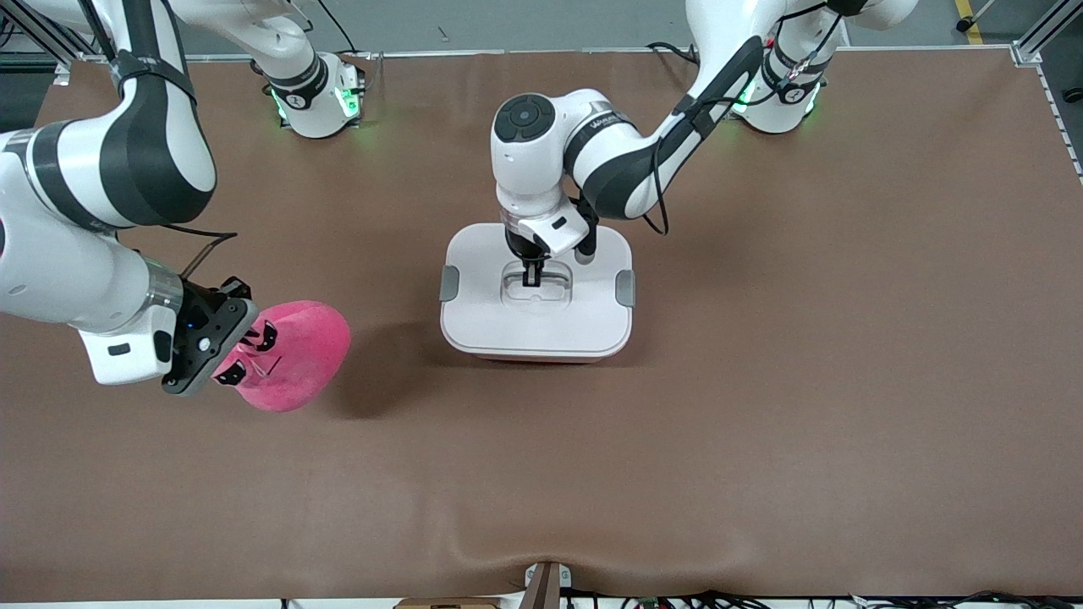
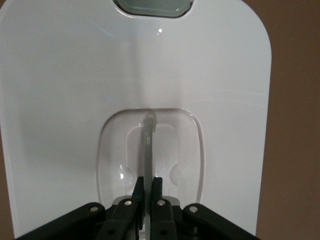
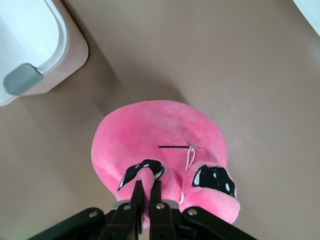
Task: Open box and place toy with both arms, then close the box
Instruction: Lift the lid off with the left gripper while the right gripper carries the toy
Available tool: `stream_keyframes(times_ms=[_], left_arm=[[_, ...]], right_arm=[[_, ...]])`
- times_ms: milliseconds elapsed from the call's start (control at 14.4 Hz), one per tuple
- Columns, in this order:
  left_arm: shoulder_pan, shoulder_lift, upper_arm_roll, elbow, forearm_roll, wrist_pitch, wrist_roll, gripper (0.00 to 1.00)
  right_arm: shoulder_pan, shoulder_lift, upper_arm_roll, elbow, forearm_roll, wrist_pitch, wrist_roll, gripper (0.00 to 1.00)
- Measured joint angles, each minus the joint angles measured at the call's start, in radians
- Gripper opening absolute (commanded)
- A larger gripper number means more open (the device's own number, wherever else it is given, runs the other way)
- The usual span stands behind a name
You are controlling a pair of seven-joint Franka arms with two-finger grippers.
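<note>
The box sits mid-table, its white lid on, grey side clips at both ends, pinkish base showing at the front edge. My left gripper is down in the lid's recessed centre and shut on the clear handle. My right gripper is shut on the pink plush toy toward the right arm's end of the table, pinching a fold by one dark eye. The toy's shadow lies on the table beside it. The box corner and one clip show in the right wrist view.
The brown table mat stretches around the box. Both arm bases stand along the table edge farthest from the front camera. A small fixture sits at the nearest edge.
</note>
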Motion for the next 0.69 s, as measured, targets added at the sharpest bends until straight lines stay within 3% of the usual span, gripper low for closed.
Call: stream_keyframes(times_ms=[347,693], left_arm=[[0.015,-0.062,0.001,0.011,-0.003,-0.039,0.069,0.0],[0.14,-0.156,0.004,0.016,-0.093,-0.155,0.411,0.0]], right_arm=[[0.027,-0.005,0.0,0.038,-0.037,0.001,-0.202,0.0],[0.119,-0.042,0.0,0.05,-0.086,0.0,-0.327,0.0]])
